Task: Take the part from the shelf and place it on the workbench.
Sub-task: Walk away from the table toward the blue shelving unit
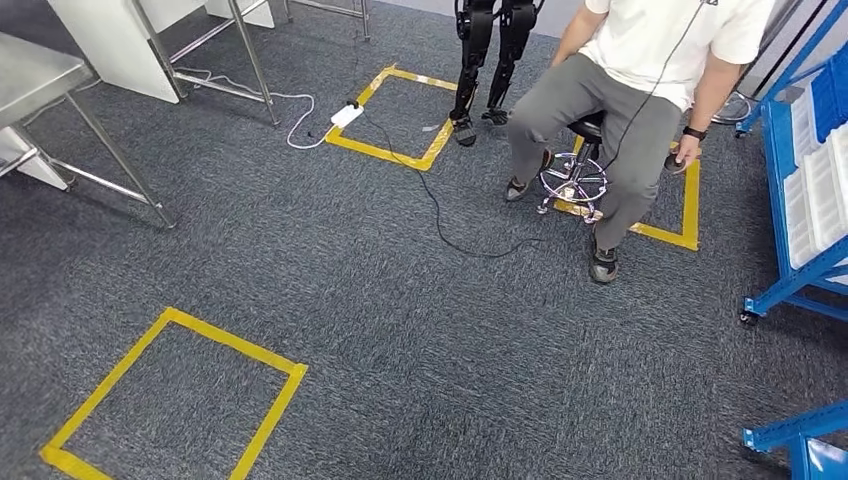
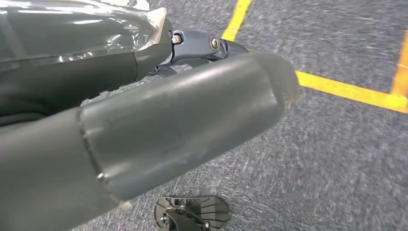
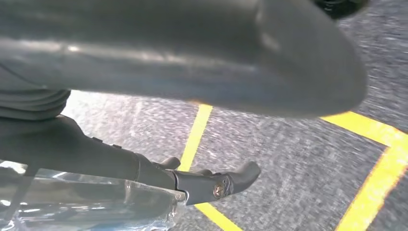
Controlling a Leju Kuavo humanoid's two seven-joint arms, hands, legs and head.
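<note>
The blue shelf (image 1: pixel 790 200) stands at the right edge of the head view, with white bins (image 1: pixel 815 190) and a blue bin on it; I cannot make out a part in them. A metal workbench (image 1: pixel 35 70) stands at the far left. Both my arms hang down over the grey carpet. My left hand (image 2: pixel 192 110) shows a thick grey thumb and darker fingers (image 2: pixel 211 44) set apart, with nothing between them. On my right hand (image 3: pixel 231 96) the thumb and the dark fingers (image 3: pixel 216 185) are likewise apart and empty.
A person (image 1: pixel 640 90) sits on a wheeled stool (image 1: pixel 578 175) ahead, right of centre. Another robot's black legs (image 1: pixel 490 60) stand at the right edge of a yellow floor square (image 1: pixel 395 115) holding a white power strip (image 1: pixel 346 115) and cable. A second taped square (image 1: pixel 180 400) lies near left.
</note>
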